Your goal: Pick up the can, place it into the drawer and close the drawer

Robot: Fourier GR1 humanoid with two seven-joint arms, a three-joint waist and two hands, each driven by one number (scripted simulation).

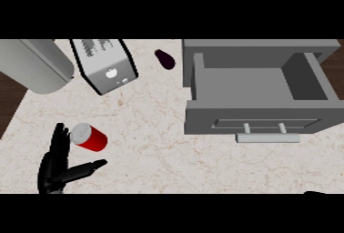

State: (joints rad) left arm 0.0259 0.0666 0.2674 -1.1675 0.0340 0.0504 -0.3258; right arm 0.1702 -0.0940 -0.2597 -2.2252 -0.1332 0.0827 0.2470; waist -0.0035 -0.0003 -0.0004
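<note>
A red can with a silver top stands upright on the marble counter at the left. My left hand is open just below and left of it, fingers stretched up along the can's left side and the thumb pointing right beneath it, with no grasp on it. The grey drawer stands pulled open at the right, its inside bare, with a bar handle on its front. Only a dark sliver of my right hand shows at the lower right edge.
A toaster stands at the back left beside a large grey cylinder. A dark eggplant lies behind, left of the drawer cabinet. The counter's left edge runs near the hand.
</note>
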